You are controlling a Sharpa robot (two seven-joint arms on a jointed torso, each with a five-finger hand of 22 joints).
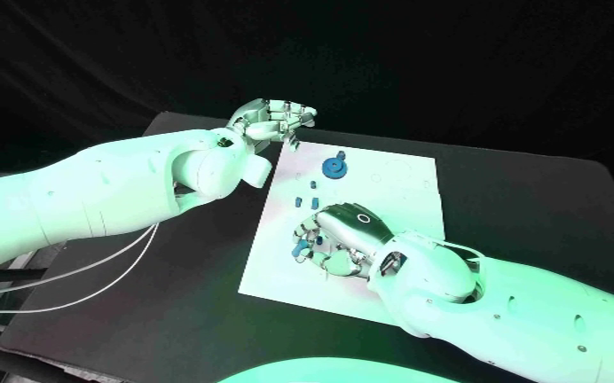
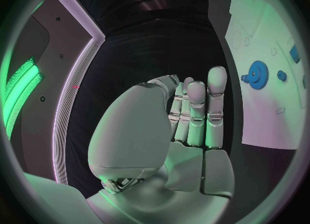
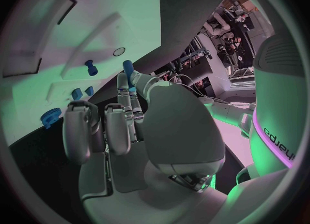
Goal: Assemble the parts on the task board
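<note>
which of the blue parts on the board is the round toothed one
The blue gear, near the task board's far edge, by the left hand. It is a toothed disc; the other blue parts nearer the right hand are small pegs.

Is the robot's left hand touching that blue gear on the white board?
Apart. In the left wrist view, the left hand is separated from the blue gear by dark table and bare task board.

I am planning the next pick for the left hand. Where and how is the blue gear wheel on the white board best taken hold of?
Probably by its toothed rim, coming from above. The round blue gear wheel seems to lie flat on the white task board, with bare board around it except for a small blue peg against its far side, so fingers could close on opposite edges. The left hand holds nothing and is nearest to it.
</note>
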